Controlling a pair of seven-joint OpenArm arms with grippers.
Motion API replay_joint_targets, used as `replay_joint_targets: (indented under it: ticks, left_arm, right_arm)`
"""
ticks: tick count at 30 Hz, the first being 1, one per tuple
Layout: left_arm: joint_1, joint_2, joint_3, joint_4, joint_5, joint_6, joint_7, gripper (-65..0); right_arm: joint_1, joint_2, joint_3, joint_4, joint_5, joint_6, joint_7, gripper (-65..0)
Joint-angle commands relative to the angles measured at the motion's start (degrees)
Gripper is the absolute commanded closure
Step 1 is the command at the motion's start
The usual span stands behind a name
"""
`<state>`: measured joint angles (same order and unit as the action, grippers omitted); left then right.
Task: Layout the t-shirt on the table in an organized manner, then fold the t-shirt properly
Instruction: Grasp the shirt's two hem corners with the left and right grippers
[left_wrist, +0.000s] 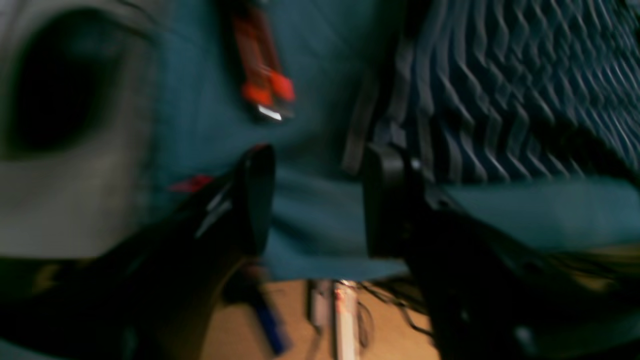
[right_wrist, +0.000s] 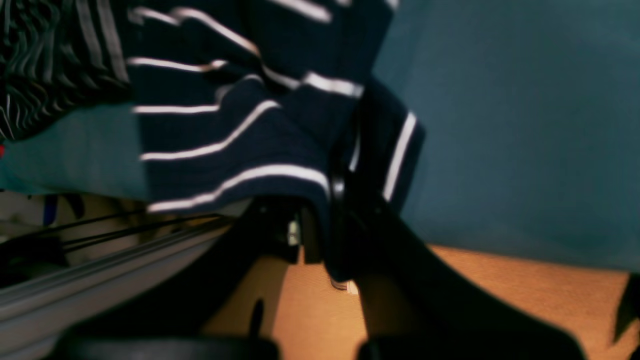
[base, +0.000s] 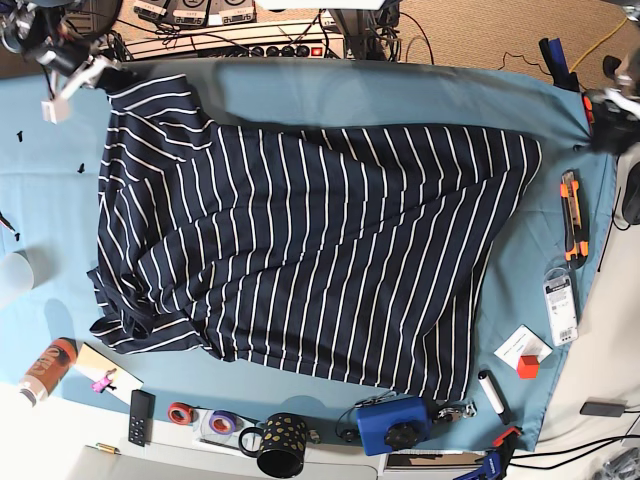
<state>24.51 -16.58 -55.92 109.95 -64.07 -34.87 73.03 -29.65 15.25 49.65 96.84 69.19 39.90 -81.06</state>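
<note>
Looking through the left wrist view, the left tool hangs with its two dark fingers well apart and nothing between them, only the teal bench cloth below. The striped shirt lies up and to the right of the tool, its edge close to the right finger; whether they touch is too blurred to tell. An orange utility knife rests on the bench cloth beyond the tool.

From the right wrist view, the right tool is pinched closed on a fold of the shirt, the navy cloth with white stripes draping over its fingers. The bench cloth fills the right side, and its edge runs just under the tool.

Across the base view, the shirt is spread over the middle of the bench, wrinkled and bunched toward the left edge. The right tool sits at the far left corner, at the shirt's corner there. The left tool is by the far right corner, past the shirt's tip. The utility knife lies along the right edge, and a black mug stands at the near edge.
</note>
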Motion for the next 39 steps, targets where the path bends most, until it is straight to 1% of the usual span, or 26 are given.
replay_joint_targets:
  ticks: [1,2,4,7,9,11,14,16,18,20,23,25,27,28,31,33,34,36,38,39]
  left_arm:
    - [0.1,-0.5,1.8,0.7,0.0,-0.9,-1.2,-29.4]
    - [0.1,0.0,4.2,0.7,2.0,-1.0,-2.5,-29.5]
    - [0.1,0.9,8.0,0.7,7.5,-0.5,-7.9,-29.5]
    - [0.1,1.2,12.0,0.7,16.3,5.4,-16.0,-29.5]
    - [0.1,1.2,13.7,0.7,21.9,8.4,-18.1,-29.5]
    - [0.1,1.2,14.3,0.4,24.0,9.6,-17.4,-29.5]
    - [0.1,1.2,14.3,-1.4,21.3,9.0,-16.9,-29.5]
    - [0.1,1.2,14.3,-2.9,18.0,6.7,-15.8,-29.5]
    - [0.1,1.4,14.3,-4.0,14.6,4.9,-12.9,-29.5]
    - [0.1,1.6,14.3,-5.2,11.1,4.2,-9.8,-29.5]
    - [0.3,3.0,14.3,-6.1,5.5,2.4,-8.3,-29.5]
    - [0.2,4.6,14.3,-6.1,3.9,0.4,-8.5,-29.5]
    - [0.2,6.3,14.3,-6.1,4.7,-1.5,-9.7,-29.5]
    - [0.2,7.1,14.3,-6.1,6.3,-2.0,-10.7,-29.5]
    - [0.2,9.4,14.3,-6.1,14.5,-2.2,-14.7,-29.5]
    - [0.2,10.2,14.3,-6.1,17.0,-1.6,-16.1,-29.5]
    - [0.2,10.4,14.3,-6.1,16.8,-0.9,-15.9,-29.5]
    - [0.2,10.7,14.3,-6.1,15.4,-1.0,-14.9,-29.5]
    - [0.2,11.2,14.3,-6.1,12.6,-1.2,-12.6,-29.3]
    - [0.2,11.3,14.4,-6.1,11.2,-1.3,-11.5,-28.3]
  right_arm:
    - [-0.5,1.3,1.8,2.4,2.7,0.1,1.1,0.0]
    - [-1.0,1.3,3.1,3.6,3.9,0.1,1.1,0.0]
    - [-1.6,1.3,5.6,5.4,6.8,0.1,1.1,0.0]
    - [-1.9,1.3,9.5,6.9,13.0,0.1,1.1,0.0]
    - [-2.6,1.4,12.6,7.0,15.8,0.1,1.1,0.0]
    - [-2.8,1.8,15.7,7.0,15.8,0.1,1.1,0.0]
    - [-2.8,2.2,19.9,7.1,15.8,0.1,1.1,0.0]
    - [-2.8,2.7,20.8,7.1,15.8,0.1,1.1,0.0]
    - [-2.8,2.8,20.8,7.1,15.8,0.1,1.1,0.0]
    - [-2.8,2.8,20.8,7.1,15.8,0.1,1.1,0.0]
    - [-2.8,2.8,20.8,7.1,15.8,0.1,1.1,0.0]
    - [-2.8,2.8,20.8,7.1,15.8,0.1,1.1,0.0]
    - [-2.8,2.8,20.8,7.1,15.8,0.1,1.1,0.0]
    - [-2.8,2.8,20.8,7.1,15.8,0.1,1.1,0.0]
    - [-2.8,2.8,20.8,7.1,15.8,0.1,1.1,0.0]
    - [-2.8,2.9,20.8,7.1,15.8,0.1,1.1,0.0]
    - [-2.8,2.8,20.8,7.1,15.8,0.1,1.1,0.0]
    - [-2.8,2.8,20.8,7.1,15.8,0.1,1.1,0.0]
    - [-2.7,2.8,20.8,7.1,15.8,0.1,1.1,0.0]
    - [-2.7,2.8,20.8,7.1,15.8,0.1,1.1,0.0]
